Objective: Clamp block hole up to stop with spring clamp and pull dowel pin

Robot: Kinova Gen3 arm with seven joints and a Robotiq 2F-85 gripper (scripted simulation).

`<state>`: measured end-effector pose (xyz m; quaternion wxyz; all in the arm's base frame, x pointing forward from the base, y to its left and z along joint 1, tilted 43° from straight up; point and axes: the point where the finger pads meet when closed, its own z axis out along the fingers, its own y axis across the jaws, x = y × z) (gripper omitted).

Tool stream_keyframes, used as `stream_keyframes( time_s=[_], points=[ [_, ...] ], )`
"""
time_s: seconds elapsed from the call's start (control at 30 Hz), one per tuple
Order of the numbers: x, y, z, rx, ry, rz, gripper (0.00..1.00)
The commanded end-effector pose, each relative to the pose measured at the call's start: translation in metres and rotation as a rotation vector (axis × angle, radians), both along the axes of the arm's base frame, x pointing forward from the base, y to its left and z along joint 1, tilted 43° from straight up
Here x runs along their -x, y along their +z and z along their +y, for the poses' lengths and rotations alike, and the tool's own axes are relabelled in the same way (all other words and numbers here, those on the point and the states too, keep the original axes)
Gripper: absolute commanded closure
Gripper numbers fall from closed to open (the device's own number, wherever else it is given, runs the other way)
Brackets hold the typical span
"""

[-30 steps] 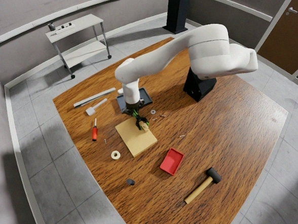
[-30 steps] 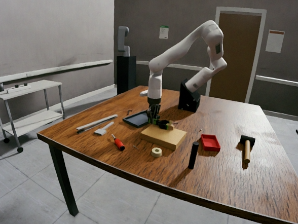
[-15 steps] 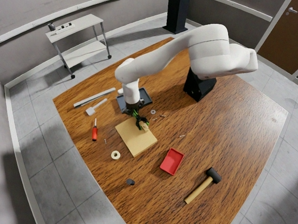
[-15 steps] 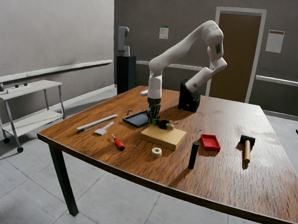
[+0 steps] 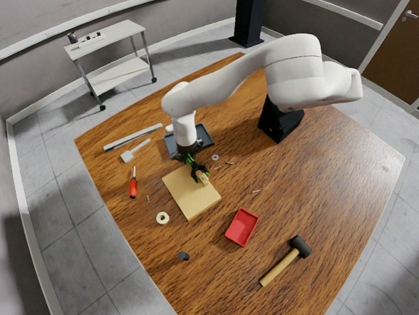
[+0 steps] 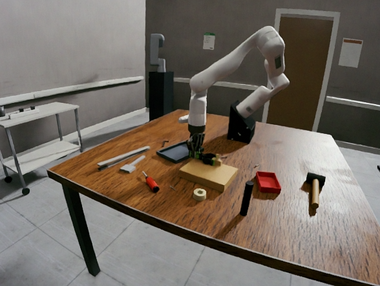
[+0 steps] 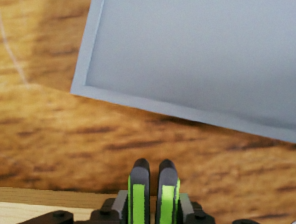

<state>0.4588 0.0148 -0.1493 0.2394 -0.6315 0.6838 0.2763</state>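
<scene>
The gripper [image 7: 153,200] holds nothing, the grey tray [image 7: 200,60] lying just beyond its fingertips.

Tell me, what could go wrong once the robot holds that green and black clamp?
1. The gripper would pinch the green-and-black spring clamp by its handles. If they slip, it could snap shut crooked.
2. The small wooden block sits near the edge of the pale bench board, so a bump might push it off.

The spring clamp [image 5: 194,167] hides the block's pin, and wrist view crops the tray [image 7: 200,65]
</scene>
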Motion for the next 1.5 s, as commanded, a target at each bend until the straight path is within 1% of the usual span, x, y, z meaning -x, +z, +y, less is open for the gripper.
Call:
stream_keyframes(
  time_s=[0.0, 1.47],
  points=[
    [-0.0007, 0.0005, -0.0010, 0.001, -0.001, -0.001, 0.66],
    [-0.0007, 0.0005, -0.0010, 0.001, -0.001, -0.001, 0.55]
  ],
)
